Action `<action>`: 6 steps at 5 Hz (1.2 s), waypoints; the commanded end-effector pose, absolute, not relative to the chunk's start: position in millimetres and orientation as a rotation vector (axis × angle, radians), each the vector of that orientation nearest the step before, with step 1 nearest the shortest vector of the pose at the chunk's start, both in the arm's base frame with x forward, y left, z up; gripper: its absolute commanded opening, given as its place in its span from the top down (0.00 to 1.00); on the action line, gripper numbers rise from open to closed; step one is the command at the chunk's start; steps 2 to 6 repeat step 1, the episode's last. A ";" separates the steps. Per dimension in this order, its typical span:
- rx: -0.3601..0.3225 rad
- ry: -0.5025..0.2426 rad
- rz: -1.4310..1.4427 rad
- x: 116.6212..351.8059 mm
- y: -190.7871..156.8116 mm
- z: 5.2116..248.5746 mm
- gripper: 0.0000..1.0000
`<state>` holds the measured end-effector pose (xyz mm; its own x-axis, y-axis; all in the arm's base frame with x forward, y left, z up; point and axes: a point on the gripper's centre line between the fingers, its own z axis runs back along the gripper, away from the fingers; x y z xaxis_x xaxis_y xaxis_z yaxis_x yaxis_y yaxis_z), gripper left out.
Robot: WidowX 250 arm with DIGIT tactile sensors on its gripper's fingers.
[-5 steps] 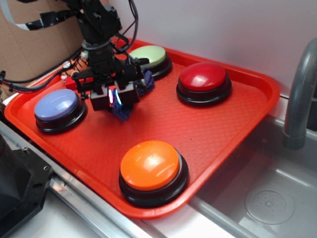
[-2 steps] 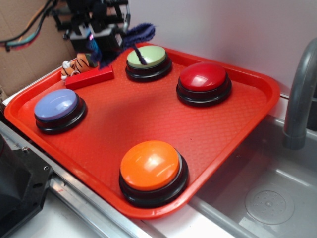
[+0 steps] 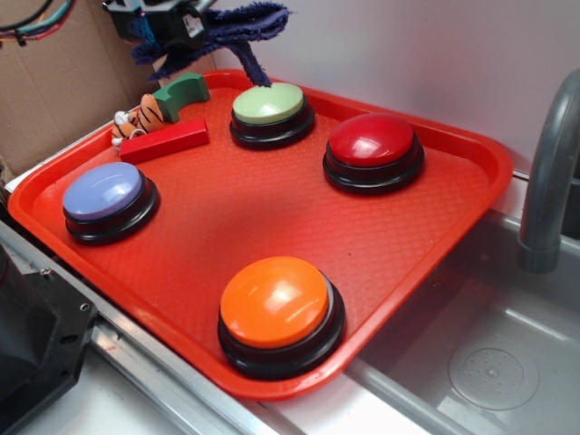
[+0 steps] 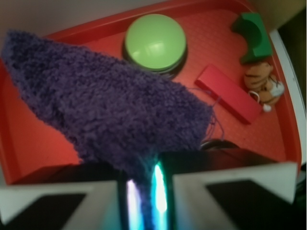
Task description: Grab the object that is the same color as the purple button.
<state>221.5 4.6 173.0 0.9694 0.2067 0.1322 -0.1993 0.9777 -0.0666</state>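
We count four push buttons on the red tray (image 3: 435, 217): one purple button (image 3: 103, 193) at the tray's left side, one pale green button (image 3: 269, 104) at the back, one red button (image 3: 371, 140) to its right and one orange button (image 3: 274, 302) at the front edge. We also count one red rectangular block (image 3: 165, 141), one green arch block (image 3: 180, 93) and one small tiger figure (image 3: 138, 120), grouped in the back left corner. There is one purple rag (image 3: 237, 24), and it is off the tray, held aloft at the top of the exterior view, above the back left corner. The gripper (image 3: 172, 25) has its jaws clamped on the rag partway along; the wrist view shows the fabric (image 4: 103, 103) pinched between the two pale fingers (image 4: 230, 184). The rag's long axis runs roughly level, its longer end pointing right, away from the gripper. One frayed strand hangs down toward the green button; we cannot tell whether it touches the dome.
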 end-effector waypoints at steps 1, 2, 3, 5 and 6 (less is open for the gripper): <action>-0.076 -0.175 0.190 235.1 27.8 181.9 1.00; -0.076 -0.175 0.190 235.1 27.8 181.9 1.00; -0.076 -0.175 0.190 235.1 27.8 181.9 1.00; -0.076 -0.175 0.190 235.1 27.8 181.9 1.00; -0.076 -0.175 0.190 235.1 27.8 181.9 1.00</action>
